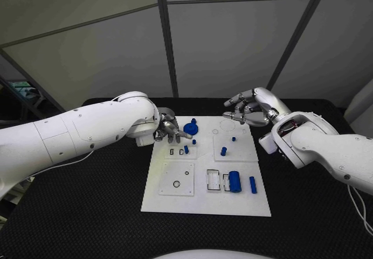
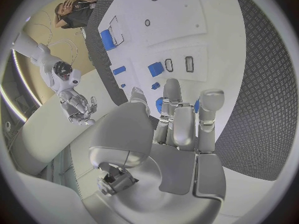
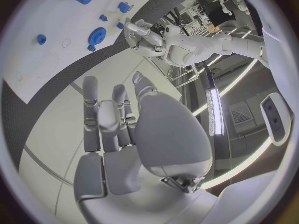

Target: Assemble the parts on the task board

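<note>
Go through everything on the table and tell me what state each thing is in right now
Left hand: fingers over the board's far left part, holding nothing that I can see.
Right hand: open, lifted above the board's far right corner.
Blue gear: lying flat on the board.
Blue cylinder: lying on its side.
White board: flat on the table.

One white task board lies on the tabletop. On it the head view shows eight blue parts: one gear near the board's far edge, one small part just behind it, one large cylinder toward its near right corner, one slim bar just right of that cylinder, and four small pegs around the middle of the board. Some parts near the left hand may be hidden by its fingers. Two hands are present, the left over the board's far left corner and the right hand beyond its far right corner.
</note>
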### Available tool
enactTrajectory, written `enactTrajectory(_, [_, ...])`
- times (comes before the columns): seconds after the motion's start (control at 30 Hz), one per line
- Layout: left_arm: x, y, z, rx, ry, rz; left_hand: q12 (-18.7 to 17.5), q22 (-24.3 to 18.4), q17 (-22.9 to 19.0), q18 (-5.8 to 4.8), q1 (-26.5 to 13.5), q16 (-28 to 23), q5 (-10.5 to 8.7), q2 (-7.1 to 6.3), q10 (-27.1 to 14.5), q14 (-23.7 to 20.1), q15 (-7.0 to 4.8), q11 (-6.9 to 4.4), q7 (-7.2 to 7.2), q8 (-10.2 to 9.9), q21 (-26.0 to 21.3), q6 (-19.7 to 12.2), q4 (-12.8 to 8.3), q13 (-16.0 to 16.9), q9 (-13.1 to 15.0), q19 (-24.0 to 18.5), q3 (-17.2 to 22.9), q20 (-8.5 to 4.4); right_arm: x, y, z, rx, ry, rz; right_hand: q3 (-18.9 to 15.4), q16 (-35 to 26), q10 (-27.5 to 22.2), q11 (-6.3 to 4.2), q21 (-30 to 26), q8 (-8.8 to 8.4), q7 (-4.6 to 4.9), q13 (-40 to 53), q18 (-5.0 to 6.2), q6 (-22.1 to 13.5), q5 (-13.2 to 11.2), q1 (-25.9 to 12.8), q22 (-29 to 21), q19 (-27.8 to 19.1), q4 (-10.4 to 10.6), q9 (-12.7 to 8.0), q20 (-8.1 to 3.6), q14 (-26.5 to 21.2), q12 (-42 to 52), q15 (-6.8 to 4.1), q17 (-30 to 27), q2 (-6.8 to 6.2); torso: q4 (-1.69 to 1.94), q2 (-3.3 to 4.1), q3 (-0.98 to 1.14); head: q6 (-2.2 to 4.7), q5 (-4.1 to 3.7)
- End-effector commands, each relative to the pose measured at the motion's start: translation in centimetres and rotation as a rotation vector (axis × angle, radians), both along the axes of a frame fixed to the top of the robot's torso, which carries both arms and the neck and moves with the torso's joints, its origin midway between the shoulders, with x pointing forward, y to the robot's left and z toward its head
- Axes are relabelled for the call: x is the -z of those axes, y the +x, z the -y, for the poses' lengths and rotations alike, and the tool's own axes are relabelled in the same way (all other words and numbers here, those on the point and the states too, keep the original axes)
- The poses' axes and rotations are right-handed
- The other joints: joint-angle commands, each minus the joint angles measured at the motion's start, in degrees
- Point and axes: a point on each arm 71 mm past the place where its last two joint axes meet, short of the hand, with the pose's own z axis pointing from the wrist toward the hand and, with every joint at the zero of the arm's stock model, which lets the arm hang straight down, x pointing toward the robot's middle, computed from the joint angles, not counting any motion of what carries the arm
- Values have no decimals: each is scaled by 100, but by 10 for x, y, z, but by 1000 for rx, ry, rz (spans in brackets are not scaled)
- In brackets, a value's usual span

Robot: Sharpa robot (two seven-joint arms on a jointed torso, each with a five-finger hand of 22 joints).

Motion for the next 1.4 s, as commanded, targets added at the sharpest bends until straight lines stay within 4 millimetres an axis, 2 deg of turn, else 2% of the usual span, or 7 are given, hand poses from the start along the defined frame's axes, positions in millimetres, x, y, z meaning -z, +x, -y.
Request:
enactTrajectory(0.03, [1,-1,2,23,43,-21,21,34,10,-39,-25,40,1,54,28,151,-46,-36,-44,33,58,13,13,7,14,48,-38,-1,-4,2,3,29,63,27,41,-94,10,-1,-85,15,11,-92,73,-56,31,55,-75,-17,-4,-10,-4,-29,-68,0,-90,-12,3,6,0,-17,-6])
enactTrajectory(0.63, [8,-2,18,89,68,-67,65,166,13,-53,219,40,12,139,33,160,-65,-57,-66,143,152,-28,-70,24,130,58,40,-23,-2,5,0,30,69,16,54,-232,1,10,-186,17,21,-204,71,-91,97,26,-139,13,21,-17,3,-57,-127,10,-210,-49,-2,10,-7,-80,-15])
enactTrajectory(1.13, [11,-1,20,98,74,-81,79,248,15,-64,346,40,13,183,38,163,-70,-66,-75,185,201,-35,-110,27,177,72,109,-28,-1,6,-2,25,66,10,75,-289,-16,13,-225,21,24,-244,70,-102,148,30,-163,21,29,-18,6,-75,-146,12,-260,-46,9,5,-6,-129,-23])
enactTrajectory(1.4, [11,0,21,99,70,-78,86,280,16,-65,475,40,15,267,46,164,-78,-76,-85,220,222,-40,-159,26,218,64,209,-35,0,7,-3,21,63,4,87,-315,-22,14,-245,26,25,-265,70,-104,178,31,-175,26,35,-17,7,-83,-155,14,-281,-43,6,7,-4,-140,-28])
